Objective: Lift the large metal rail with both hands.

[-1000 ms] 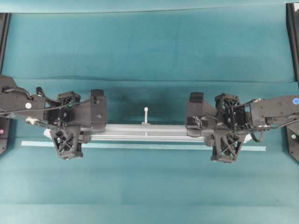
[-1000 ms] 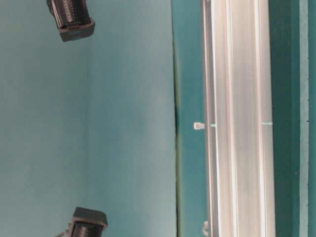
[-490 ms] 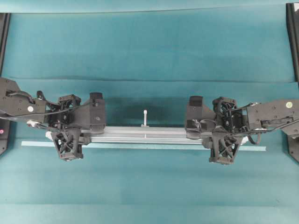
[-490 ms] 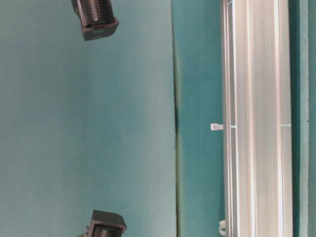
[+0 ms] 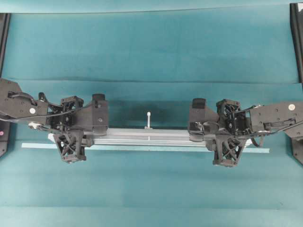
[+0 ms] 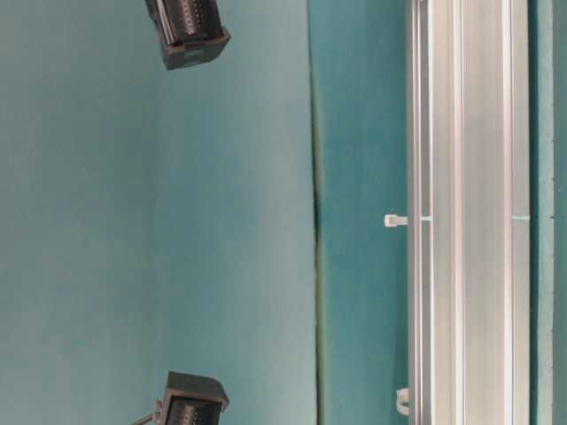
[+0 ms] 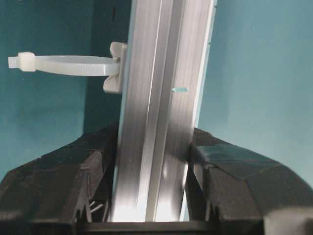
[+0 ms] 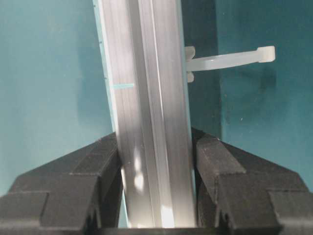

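Observation:
The large metal rail [image 5: 147, 136] is a grooved silver bar lying left to right across the teal cloth, with its dark shadow offset behind it. A pale peg [image 5: 148, 119] stands out from its far edge at the middle. My left gripper [image 5: 71, 134] is shut on the rail near its left end. In the left wrist view its fingers [image 7: 88, 166] press both sides of the rail [image 7: 161, 98]. The right gripper [image 5: 229, 136] is shut on it near the right end, and there too the pads [image 8: 220, 166] squeeze the rail [image 8: 146, 98]. Both rail ends show just past the grippers.
A thin flat pale strip [image 5: 255, 150] lies on the cloth just in front of the rail, parallel to it and sticking out past both grippers. Black frame posts [image 5: 297, 38] stand at the side edges. In the table-level view, black arm housings [image 6: 190, 31] hang before the teal backdrop.
Both grippers keep their hold. In the table-level view the rail and the arm housings have shifted to the right of the picture. In the overhead view the rail sits slightly nearer the thin strip.

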Controlling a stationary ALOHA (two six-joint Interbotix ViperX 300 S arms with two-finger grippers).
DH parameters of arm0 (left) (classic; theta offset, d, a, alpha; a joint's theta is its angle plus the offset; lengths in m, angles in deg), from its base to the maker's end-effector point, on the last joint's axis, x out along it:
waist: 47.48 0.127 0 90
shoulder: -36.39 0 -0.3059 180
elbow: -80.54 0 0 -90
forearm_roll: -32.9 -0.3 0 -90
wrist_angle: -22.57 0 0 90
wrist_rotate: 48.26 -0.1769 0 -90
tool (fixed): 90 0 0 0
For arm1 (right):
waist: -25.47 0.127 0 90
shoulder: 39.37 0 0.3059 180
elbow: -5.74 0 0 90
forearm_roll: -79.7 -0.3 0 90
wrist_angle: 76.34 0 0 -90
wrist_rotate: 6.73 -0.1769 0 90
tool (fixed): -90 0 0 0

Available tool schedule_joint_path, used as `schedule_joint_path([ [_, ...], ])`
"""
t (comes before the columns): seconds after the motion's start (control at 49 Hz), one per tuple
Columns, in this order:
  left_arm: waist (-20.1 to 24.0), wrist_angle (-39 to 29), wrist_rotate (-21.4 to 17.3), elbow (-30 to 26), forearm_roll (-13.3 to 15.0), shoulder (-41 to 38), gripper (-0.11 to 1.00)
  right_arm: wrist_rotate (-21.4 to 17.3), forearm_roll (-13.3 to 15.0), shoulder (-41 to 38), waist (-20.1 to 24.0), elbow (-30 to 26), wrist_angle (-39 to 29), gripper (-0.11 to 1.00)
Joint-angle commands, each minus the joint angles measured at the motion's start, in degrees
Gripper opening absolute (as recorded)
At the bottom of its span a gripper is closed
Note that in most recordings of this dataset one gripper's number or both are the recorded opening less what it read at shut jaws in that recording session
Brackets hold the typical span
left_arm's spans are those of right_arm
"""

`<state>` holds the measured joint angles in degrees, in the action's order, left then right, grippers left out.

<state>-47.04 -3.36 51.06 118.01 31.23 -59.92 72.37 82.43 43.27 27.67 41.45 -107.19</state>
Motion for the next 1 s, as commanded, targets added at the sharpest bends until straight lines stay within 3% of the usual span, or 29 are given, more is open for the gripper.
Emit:
schedule_joint_path([
  [0.0,0.4,-0.2,3.0,-0.4,0.4,0.4,0.36,-0.3,-0.3,-0.3,0.3,0.7,-0.1,0.39],
  [0.98,-1.9,4.0,2.7,-0.2,0.4,-0.1,0.36,-0.3,-0.1,-2.1,-0.8,0.9,1.5,0.39],
])
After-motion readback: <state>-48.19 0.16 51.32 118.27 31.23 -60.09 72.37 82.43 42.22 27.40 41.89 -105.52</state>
